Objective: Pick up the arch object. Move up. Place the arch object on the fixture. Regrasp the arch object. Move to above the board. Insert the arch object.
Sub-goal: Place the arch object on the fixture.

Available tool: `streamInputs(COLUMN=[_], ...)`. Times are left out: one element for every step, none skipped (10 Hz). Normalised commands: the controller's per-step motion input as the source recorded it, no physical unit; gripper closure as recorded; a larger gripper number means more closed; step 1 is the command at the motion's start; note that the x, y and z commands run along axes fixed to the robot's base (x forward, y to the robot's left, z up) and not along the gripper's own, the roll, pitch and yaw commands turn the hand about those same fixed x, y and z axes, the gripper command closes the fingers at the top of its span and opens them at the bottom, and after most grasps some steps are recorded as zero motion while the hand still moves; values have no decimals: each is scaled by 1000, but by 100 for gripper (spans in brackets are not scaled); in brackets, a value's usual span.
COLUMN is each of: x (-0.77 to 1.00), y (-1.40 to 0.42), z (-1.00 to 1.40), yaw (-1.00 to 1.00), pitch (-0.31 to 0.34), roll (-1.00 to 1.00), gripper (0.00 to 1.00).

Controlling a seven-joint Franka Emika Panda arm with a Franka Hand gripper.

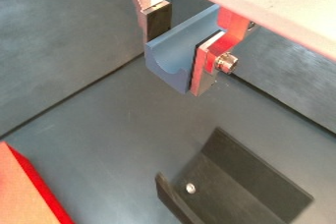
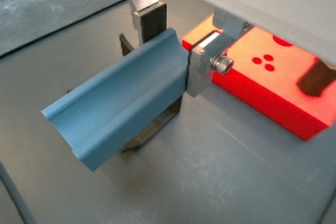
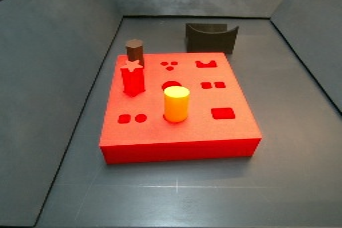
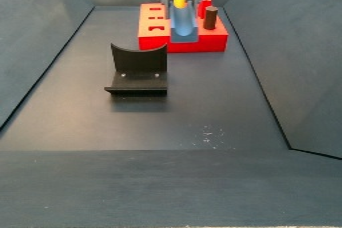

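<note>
Arch object point(image 2: 118, 105) clamped between gripper point(image 2: 175, 51) fingers.

One board point(image 3: 187, 137) with three pegs — a yellow cylinder point(image 3: 177, 104), a brown cylinder point(image 3: 135, 49), a red star point(image 3: 132, 78) — one fixture point(image 4: 138, 69), one arch point(image 2: 121, 105), held aloft in one gripper point(image 2: 171, 46).

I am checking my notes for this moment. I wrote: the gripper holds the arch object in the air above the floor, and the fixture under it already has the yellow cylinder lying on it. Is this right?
Not quite. The fixture is bare; the yellow cylinder stands upright on the board, as a side view shows. The rest holds: the gripper holds the arch object in the air above the floor.
</note>
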Motion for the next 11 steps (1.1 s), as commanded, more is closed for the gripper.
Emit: streamInputs(x=[1000,1000,1000,1000,901,787,659,592,463,397,341], y=[-92,-74,-48,-38,-214,-157,-57,-31,6,23,33], z=[-25,-19,-7,-7,337,303,182,109,38,29,8], yaw=[18,24,26,26,-43,-51,-53,-53,-49,-48,-49], pitch=[152,159,168,173,-133,-129,-108,-96,-56,-27,0], roll=[-30,-32,-35,-36,-1000,-1000,-1000,-1000,-1000,-1000,-1000], gripper=[100,100,100,100,100,100,100,100,100,100,100])
